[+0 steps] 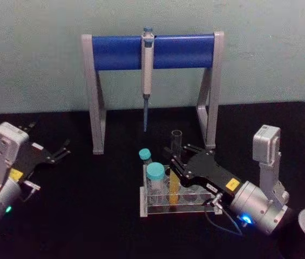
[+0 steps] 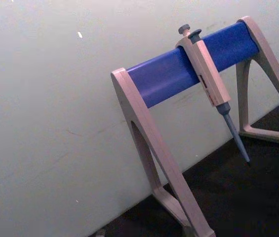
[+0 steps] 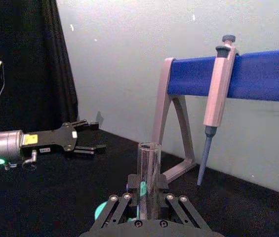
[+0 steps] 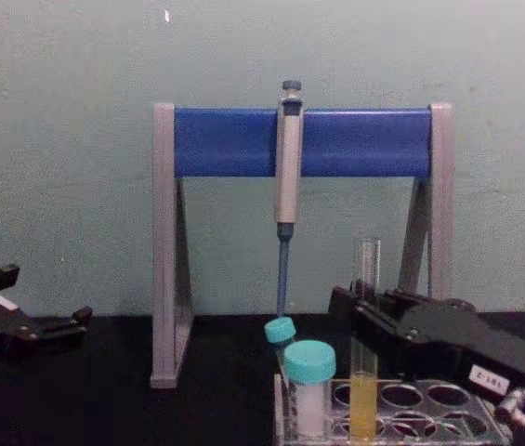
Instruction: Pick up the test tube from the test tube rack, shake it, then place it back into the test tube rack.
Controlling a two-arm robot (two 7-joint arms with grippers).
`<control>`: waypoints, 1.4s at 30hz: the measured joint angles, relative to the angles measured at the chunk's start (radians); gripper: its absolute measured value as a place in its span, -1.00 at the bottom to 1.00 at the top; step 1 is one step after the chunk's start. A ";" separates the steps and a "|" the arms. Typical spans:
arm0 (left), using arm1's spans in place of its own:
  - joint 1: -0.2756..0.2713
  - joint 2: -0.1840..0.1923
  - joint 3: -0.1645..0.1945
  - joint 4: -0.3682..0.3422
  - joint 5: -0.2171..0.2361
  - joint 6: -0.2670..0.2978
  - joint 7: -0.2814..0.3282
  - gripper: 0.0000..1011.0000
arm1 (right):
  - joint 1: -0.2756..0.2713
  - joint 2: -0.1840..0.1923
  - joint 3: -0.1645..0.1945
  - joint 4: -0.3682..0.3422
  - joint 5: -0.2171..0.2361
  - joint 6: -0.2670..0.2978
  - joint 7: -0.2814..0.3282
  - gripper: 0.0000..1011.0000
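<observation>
Right gripper closed on the test tube, put-back step not finished yet

Head view: right gripper (image 1: 176,157), lower centre-right, has its fingers closed on the test tube (image 1: 174,178), which stands in the test tube rack (image 1: 180,206); left gripper (image 1: 61,152) sits idle and open at far left. Right wrist view: test tube (image 3: 148,180) sits bottom centre between the closed fingers. Chest view: tube (image 4: 364,353) upright at lower right. Next it probably needs to be released.

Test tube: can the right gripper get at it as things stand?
Probably yes. The right gripper sits closed on the test tube, one finger on each side, above the test tube rack; the capped tubes stand clear to its left.
</observation>
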 joint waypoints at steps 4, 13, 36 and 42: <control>0.000 0.000 0.000 0.000 0.000 0.000 0.000 0.98 | 0.001 -0.003 -0.001 0.008 -0.003 0.003 -0.003 -0.54; 0.000 0.000 0.000 0.000 0.000 0.000 0.000 0.98 | 0.004 -0.011 -0.002 0.021 -0.006 0.008 -0.005 -0.54; 0.000 0.000 0.000 0.000 0.000 0.000 0.000 0.98 | 0.003 -0.010 -0.002 0.021 -0.014 0.013 -0.008 -0.24; 0.000 0.000 0.000 0.000 0.000 0.000 0.000 0.98 | 0.003 -0.010 -0.002 0.021 -0.013 0.012 -0.008 0.17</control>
